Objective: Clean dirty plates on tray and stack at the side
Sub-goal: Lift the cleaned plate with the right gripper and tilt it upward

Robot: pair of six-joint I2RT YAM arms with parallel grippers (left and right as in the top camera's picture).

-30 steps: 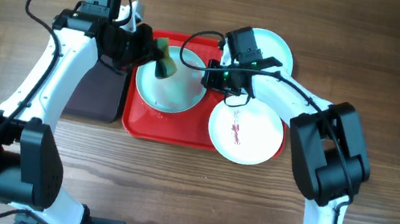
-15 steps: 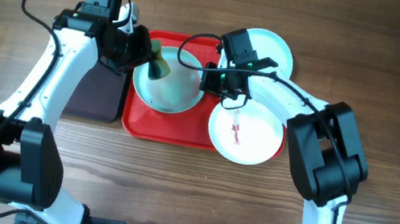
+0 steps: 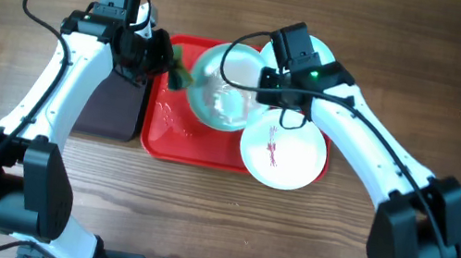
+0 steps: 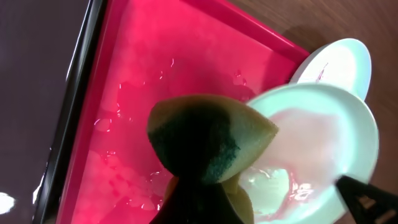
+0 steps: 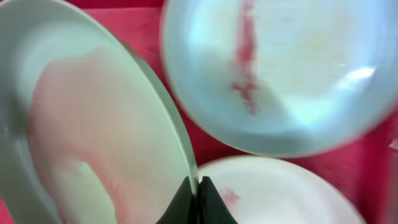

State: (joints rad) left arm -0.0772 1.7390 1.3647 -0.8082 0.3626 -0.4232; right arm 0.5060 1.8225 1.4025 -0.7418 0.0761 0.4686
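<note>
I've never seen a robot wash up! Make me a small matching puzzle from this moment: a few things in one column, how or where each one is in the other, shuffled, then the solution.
Things
1. yellow sponge with dark green scouring side
2. pale aqua round plate
3. white round plate with red streaks
4. large red plastic tray

States
A. wet, dotted with droplets
B. pinched at its rim by the right gripper
C. lying flat at the tray's right end
D. held in the left gripper

Pairs: 1-D, 2-B, 3-C, 4-A
</note>
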